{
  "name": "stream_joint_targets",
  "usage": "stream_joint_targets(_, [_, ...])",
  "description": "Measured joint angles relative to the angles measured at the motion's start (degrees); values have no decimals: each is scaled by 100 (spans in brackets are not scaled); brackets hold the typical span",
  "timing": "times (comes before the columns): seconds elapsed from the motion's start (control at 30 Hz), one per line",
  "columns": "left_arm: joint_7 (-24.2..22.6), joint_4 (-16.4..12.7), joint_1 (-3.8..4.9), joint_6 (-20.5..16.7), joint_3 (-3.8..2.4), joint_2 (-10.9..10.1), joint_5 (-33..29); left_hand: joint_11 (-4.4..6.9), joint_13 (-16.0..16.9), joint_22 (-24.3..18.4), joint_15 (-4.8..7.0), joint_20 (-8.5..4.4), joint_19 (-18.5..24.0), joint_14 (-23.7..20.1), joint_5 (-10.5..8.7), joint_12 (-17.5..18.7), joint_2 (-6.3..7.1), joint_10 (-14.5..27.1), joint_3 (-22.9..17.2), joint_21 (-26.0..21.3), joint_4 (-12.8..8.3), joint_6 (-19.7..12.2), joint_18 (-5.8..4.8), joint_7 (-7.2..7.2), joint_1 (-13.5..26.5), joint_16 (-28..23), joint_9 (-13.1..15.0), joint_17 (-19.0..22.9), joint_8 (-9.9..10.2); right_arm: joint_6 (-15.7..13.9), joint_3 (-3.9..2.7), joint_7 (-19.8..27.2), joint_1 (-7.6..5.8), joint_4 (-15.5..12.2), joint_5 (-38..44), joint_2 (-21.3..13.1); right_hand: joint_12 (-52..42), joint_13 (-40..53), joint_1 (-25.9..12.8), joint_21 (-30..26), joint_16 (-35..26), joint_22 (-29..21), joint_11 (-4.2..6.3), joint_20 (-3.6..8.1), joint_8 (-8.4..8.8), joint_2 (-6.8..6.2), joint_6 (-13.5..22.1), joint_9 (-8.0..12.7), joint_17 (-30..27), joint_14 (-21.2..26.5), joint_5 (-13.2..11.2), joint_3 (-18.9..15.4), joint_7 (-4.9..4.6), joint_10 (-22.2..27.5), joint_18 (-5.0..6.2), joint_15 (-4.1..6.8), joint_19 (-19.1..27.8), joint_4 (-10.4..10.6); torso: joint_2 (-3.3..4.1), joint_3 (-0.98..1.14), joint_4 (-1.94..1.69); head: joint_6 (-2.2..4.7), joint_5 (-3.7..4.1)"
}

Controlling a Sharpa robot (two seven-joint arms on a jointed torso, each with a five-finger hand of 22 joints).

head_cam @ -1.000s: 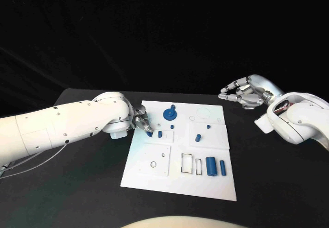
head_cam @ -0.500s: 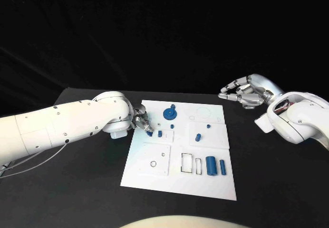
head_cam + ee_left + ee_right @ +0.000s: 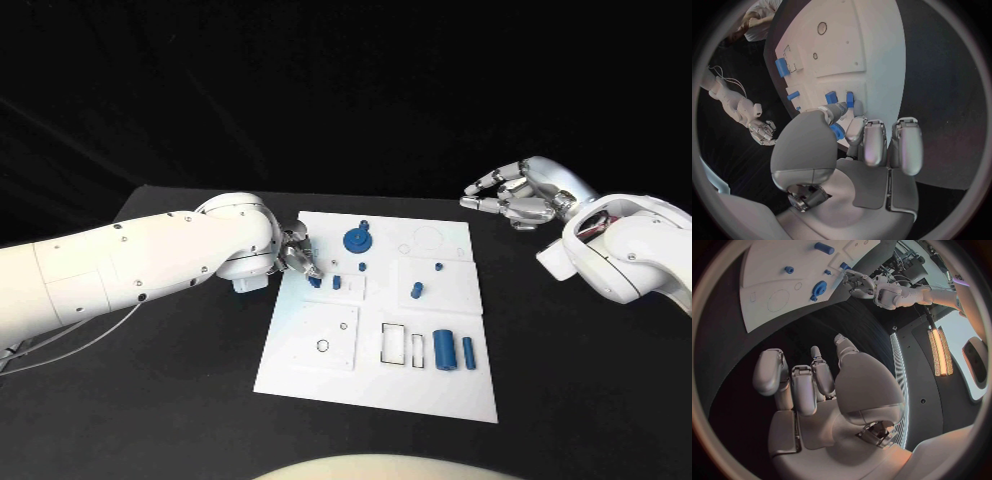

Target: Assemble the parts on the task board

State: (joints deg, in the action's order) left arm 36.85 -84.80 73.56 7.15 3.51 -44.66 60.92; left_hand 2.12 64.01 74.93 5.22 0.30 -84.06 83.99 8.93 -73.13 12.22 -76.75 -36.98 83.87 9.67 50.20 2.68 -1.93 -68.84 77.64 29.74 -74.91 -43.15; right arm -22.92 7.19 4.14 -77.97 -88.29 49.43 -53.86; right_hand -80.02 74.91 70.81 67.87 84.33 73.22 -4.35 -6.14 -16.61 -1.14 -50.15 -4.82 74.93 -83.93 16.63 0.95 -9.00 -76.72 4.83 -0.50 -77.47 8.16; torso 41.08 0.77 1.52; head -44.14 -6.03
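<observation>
The white task board point(image 3: 389, 385) lies in the middle of the black table. My left hand point(image 3: 299, 252) hovers at its far left edge, fingertips just over two small blue pegs point(image 3: 315, 282) point(image 3: 336, 282). In the left wrist view the same pegs point(image 3: 849, 99) point(image 3: 831, 97) stand just past the left hand point(image 3: 861, 140). A blue bit point(image 3: 837, 132) shows between its thumb and fingers, and I cannot tell whether it is held. A blue gear point(image 3: 356, 240) sits beyond the hand. My right hand point(image 3: 516, 195) is raised off the board's far right corner, its fingers loosely curved and holding nothing.
A thick blue cylinder point(image 3: 444, 350) and a slim one point(image 3: 466, 350) lie at the board's near right, beside rectangular outlines. Small blue pieces point(image 3: 415, 290) point(image 3: 437, 267) point(image 3: 362, 266) stand mid-board. A ring hole point(image 3: 322, 346) marks the near left.
</observation>
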Motion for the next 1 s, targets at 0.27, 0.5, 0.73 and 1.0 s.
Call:
stream_joint_targets(0.27, [4,-1,1,12,0,0,-5,0,6,0,0,0,0,0,0,0,0,0,21,0,21,1,0,-1,0,0,2,0,0,-1,0,0,0,0,-1,-4,0,0,0,0,0,-8,0,0,0,0,0,0,0,0,0,0,0,0,0,0,0,0,3,0,-1,-7,-2])
stream_joint_targets(0.5, [6,-3,1,20,-1,3,-6,0,7,-1,0,0,0,0,-1,0,7,0,32,0,11,30,0,11,7,0,-1,1,2,-1,0,2,1,0,-1,-4,0,0,0,1,0,-8,0,0,0,0,0,0,-1,0,0,0,0,0,0,0,0,0,3,0,0,-4,-3])
stream_joint_targets(0.73, [10,0,3,27,-3,3,-7,0,9,-1,0,0,0,0,0,0,27,0,219,0,119,80,0,60,76,0,-4,1,15,-3,0,4,1,-1,-1,-3,0,0,0,1,0,-8,0,0,0,0,0,0,-1,0,0,0,0,0,0,0,0,0,3,0,1,-4,-4])
stream_joint_targets(1.0, [53,5,3,28,-3,5,-10,0,25,-2,0,0,0,0,4,-32,-25,1,840,0,409,117,0,60,216,0,6,1,17,-5,0,5,1,-2,-1,-4,0,0,0,-34,0,-19,0,21,-23,0,0,0,-2,0,0,0,0,0,0,0,21,0,3,3,1,-2,-1])
